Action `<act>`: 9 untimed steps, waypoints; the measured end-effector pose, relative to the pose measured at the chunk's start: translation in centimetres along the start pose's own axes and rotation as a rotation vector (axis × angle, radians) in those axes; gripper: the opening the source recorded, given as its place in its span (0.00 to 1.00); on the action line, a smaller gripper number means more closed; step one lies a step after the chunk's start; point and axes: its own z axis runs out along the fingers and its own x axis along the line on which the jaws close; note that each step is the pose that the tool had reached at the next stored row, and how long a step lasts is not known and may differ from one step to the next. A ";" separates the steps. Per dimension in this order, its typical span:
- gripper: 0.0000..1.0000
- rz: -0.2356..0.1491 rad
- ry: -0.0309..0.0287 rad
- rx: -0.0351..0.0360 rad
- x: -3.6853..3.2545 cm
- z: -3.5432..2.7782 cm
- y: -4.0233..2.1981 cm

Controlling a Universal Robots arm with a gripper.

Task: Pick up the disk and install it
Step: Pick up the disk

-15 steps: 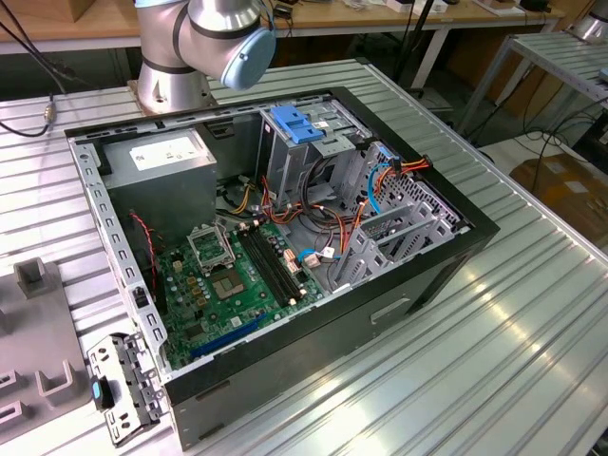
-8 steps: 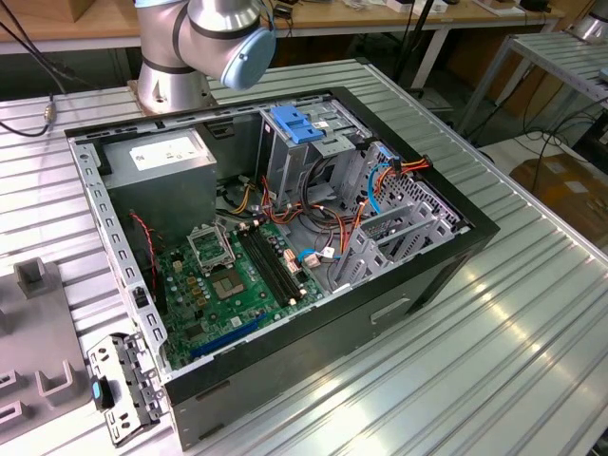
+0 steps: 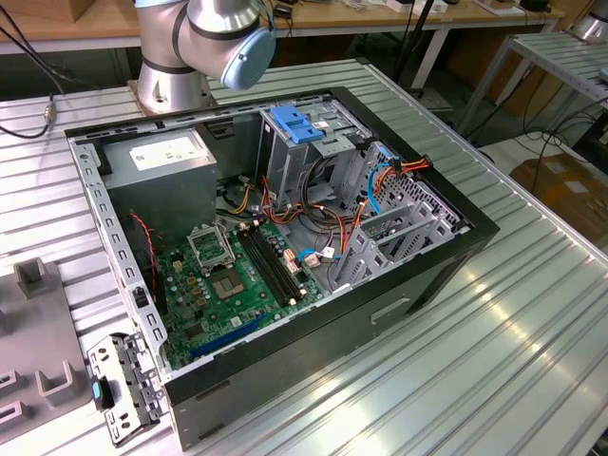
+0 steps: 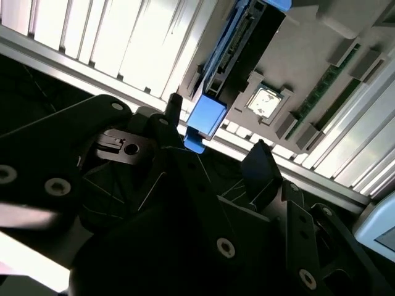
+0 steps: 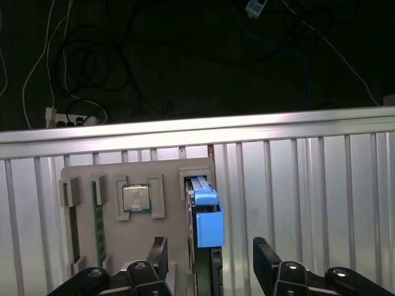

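Two black fingers of the gripper (image 5: 211, 259) stand wide apart with nothing between their pads, one on either side of the disk (image 5: 200, 185). The disk stands on edge in the end slot of the grey tray (image 5: 92, 169). On the same tray a processor chip (image 5: 136, 198) lies in the pocket next to that slot, and memory sticks (image 5: 97, 216) lie in the grooves beyond the chip. The blue tab (image 5: 209, 228) on the disk's rail sticks up from the tray between the fingers. I cannot tell whether the fingertips are already lower than the disk's top edge.

From where I stand this looks like the pick-up, and the approach needs care. The open jaws seem fairly centred over the slot. I would keep them square to the disk's broad faces so the pads close flat on metal and rail rather than on the tab alone. I would bring them down straight and close gently. The lift should follow the line of the slot, because a tilted pull could jam the disk against the tray wall.

The arm (image 3: 204, 38) rises from its base on the far side of the open computer case (image 3: 418, 275), which lies to the exterior view's right of the tray. Its wrist appears to point straight down at the tray.
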 end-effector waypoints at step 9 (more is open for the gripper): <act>0.66 -0.004 -0.0007 -0.0025 0.08 1.90 0.18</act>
